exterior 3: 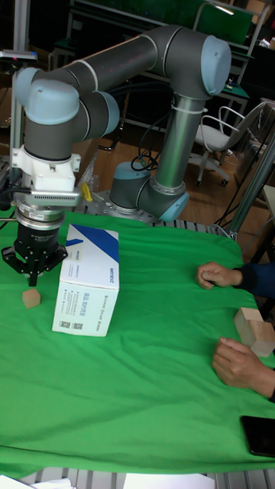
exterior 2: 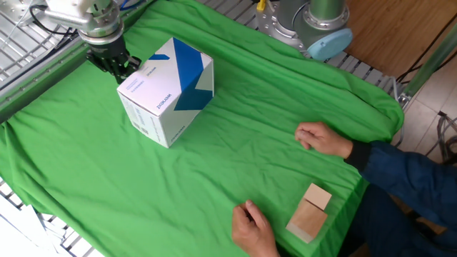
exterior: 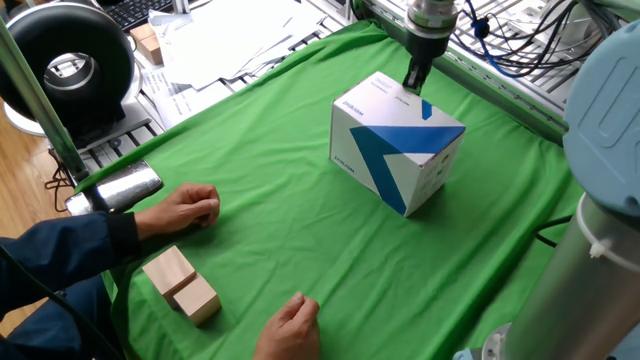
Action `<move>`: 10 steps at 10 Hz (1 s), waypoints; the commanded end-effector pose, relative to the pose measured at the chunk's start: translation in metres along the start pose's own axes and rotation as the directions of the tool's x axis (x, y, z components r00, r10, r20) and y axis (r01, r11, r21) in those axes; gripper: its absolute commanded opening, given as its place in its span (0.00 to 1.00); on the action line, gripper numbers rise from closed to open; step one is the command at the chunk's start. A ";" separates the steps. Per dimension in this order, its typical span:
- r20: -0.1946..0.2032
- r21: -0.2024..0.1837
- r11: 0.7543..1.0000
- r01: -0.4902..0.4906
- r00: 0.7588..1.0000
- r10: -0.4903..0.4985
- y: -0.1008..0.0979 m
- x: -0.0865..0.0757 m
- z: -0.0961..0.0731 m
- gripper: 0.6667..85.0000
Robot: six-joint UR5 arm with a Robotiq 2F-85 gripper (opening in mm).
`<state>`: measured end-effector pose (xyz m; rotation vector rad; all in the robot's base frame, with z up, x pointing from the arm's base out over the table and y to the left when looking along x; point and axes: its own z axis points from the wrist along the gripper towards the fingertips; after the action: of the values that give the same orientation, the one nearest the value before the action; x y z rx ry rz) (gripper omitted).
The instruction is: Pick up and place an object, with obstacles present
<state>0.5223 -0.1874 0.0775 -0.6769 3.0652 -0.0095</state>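
The obstacle, a white box with blue shapes (exterior: pixel 396 142) (exterior 2: pixel 166 93) (exterior 3: pixel 88 280), stands on the green cloth. My gripper (exterior: pixel 414 80) (exterior 2: pixel 118 66) (exterior 3: pixel 35 276) hangs at the box's far top edge, against or just over it, with its fingers closed and nothing between them. The object, a tiny pale-wood cube (exterior 3: pixel 30 298), lies on the cloth just below the gripper and beside the box in the tall fixed view. It is hidden in the two other views.
Two larger pale wooden blocks (exterior: pixel 182 284) (exterior 2: pixel 309 213) (exterior 3: pixel 253 329) lie by a person's hands (exterior: pixel 185 209) (exterior 2: pixel 323 138) at the near edge. A metal frame (exterior: pixel 500 85) borders the cloth behind the gripper. A dark phone (exterior 3: pixel 260 435) lies at the front.
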 end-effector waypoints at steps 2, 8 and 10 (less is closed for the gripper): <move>0.020 -0.047 0.997 0.057 0.998 -0.056 0.011 -0.002 0.000 0.01; -0.052 -0.017 0.990 0.137 0.989 -0.137 0.001 0.016 0.000 0.01; -0.098 -0.023 0.989 0.144 0.985 -0.145 0.001 0.028 -0.001 0.01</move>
<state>0.5046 -0.1929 0.0765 -0.8945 3.0779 -0.0086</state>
